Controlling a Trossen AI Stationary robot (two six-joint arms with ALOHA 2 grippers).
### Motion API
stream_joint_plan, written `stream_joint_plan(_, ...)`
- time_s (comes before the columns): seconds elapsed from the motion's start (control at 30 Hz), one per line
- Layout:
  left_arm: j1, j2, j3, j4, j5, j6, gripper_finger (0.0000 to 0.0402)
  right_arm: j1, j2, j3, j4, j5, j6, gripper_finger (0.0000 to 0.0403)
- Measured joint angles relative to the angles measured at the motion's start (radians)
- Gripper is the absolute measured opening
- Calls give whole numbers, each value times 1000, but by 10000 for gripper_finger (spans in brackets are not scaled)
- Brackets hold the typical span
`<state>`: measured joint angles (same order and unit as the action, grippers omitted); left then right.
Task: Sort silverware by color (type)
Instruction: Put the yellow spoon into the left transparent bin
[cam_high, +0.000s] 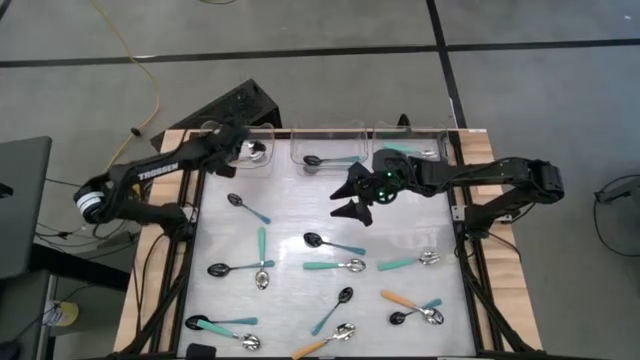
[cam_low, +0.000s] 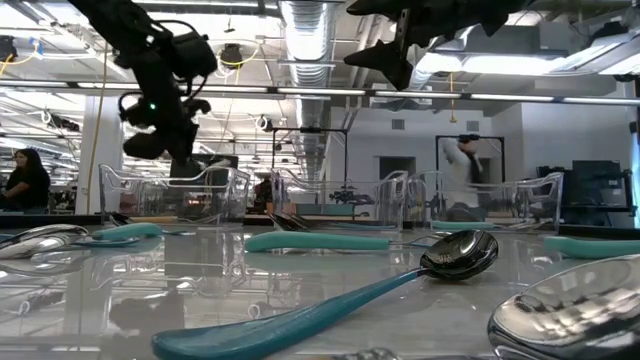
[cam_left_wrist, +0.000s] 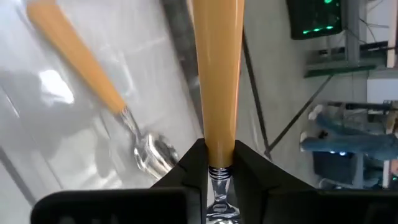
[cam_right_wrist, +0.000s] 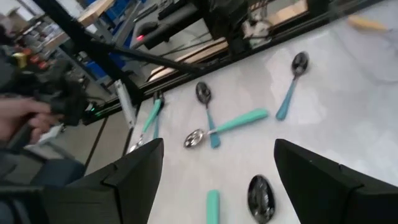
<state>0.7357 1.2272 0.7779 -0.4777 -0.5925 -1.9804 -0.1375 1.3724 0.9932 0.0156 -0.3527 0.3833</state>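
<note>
Near the low camera: a black-bowled spoon (cam_low: 440, 262) with a slim, smooth teal handle, flat on the glossy white table (cam_high: 290, 215). Three clear plastic bins (cam_high: 328, 146) line the far edge. Left bin holds a silver spoon (cam_left_wrist: 146, 151) with an orange handle; middle bin, a black-and-teal spoon (cam_high: 320, 160). Left gripper (cam_left_wrist: 216, 171) above the left bin pinches an orange-handled spoon (cam_left_wrist: 216, 74) at its neck. Right gripper (cam_right_wrist: 214, 171) hovers mid-table, fingers spread, empty. Other spoons (cam_high: 335, 266) lie scattered.

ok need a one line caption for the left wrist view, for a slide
Left gripper shut on an orange-handled silver spoon, held above a second orange-handled silver spoon lying in a clear plastic bin.
</note>
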Motion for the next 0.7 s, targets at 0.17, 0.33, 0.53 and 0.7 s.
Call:
stream_joint_plan(0.17,15,60,0,-3,30,-48,40,1,0,0,-49,-40,0,327)
stream_joint_plan(0.33,42,85,0,-3,39,-58,41,7,0,0,-95,-40,1,327)
stream_joint_plan(0.53,81,85,1,42,23,-16,52,9,0,0,-90,-30,1,327)
stream_joint_plan(0.7,88,84,2,51,50,-46,91,9,0,0,-90,-15,1,327)
